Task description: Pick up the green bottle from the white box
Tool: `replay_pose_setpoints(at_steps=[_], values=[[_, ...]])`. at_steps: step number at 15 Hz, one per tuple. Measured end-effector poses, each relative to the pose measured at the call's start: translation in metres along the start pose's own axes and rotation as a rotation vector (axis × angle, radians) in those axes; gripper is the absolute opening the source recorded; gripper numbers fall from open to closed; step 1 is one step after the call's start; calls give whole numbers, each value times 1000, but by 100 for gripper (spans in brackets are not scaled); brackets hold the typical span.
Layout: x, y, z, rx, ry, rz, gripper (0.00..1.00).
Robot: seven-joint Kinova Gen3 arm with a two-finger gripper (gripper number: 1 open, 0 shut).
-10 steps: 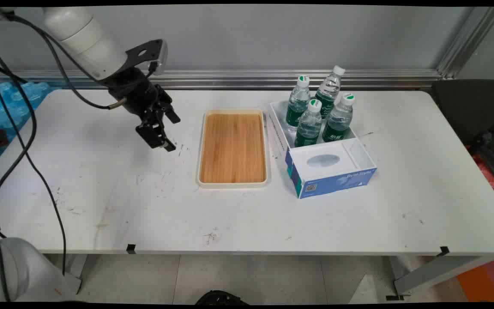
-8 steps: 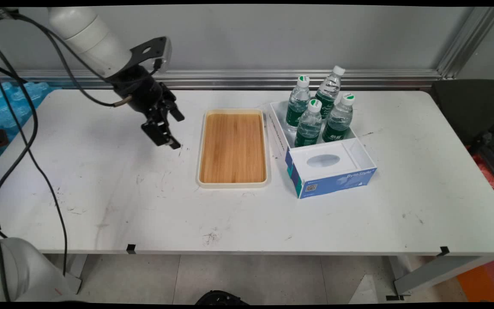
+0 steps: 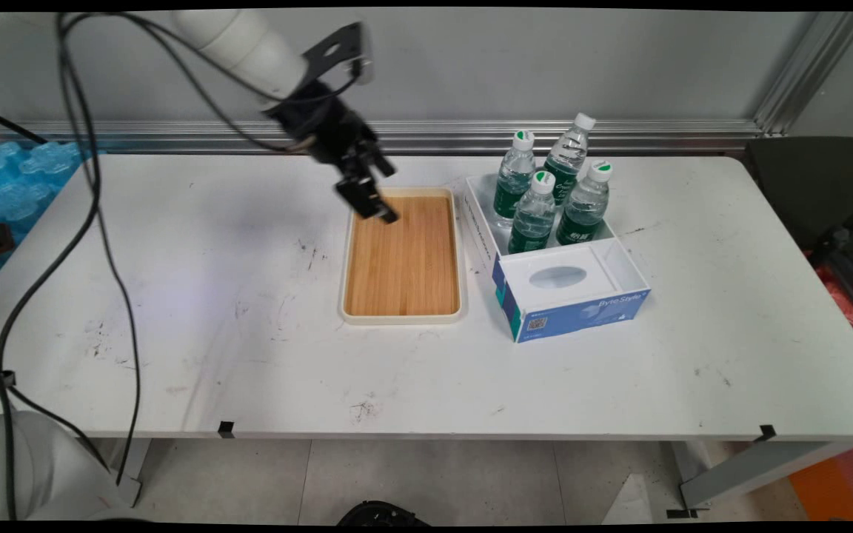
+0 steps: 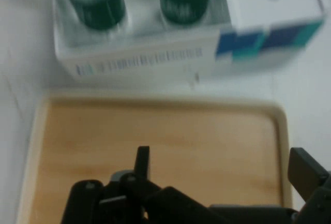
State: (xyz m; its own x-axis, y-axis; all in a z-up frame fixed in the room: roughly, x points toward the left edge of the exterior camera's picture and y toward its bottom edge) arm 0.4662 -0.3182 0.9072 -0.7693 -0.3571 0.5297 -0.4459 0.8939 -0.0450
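Moved right, gripper (image 3: pixel 375 201) hangs open over tray (image 3: pixel 402 317), bottles (image 3: pixel 532 222) beyond.

White table (image 3: pixel 426 370): top scuffed with dark marks, heaviest from 7 to 9 o'clock; two small black tabs on the near edge. Grey wall (image 3: pixel 471 66) at 12 o'clock, plain, with an aluminium rail (image 3: pixel 471 137) running along its foot behind the table. Slanted aluminium profile (image 3: pixel 804 74) at 1 o'clock. Dark chair (image 3: pixel 819 192) at 3 o'clock. Blue bubble wrap (image 3: pixel 15 185) at 9 o'clock. Pale tiled floor (image 3: pixel 426 481) at 6 o'clock. Lighting even.
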Motion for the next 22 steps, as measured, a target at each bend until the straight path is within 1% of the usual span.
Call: replay_pose_setpoints(at_steps=[5,7,11,18,22], values=[[38,-6,30,13,101,2,100],[45,-6,40,13,125,3,100],[61,-9,73,11,189,6,100],[71,-11,119,14,252,11,100],[73,-12,140,17,272,5,100]])
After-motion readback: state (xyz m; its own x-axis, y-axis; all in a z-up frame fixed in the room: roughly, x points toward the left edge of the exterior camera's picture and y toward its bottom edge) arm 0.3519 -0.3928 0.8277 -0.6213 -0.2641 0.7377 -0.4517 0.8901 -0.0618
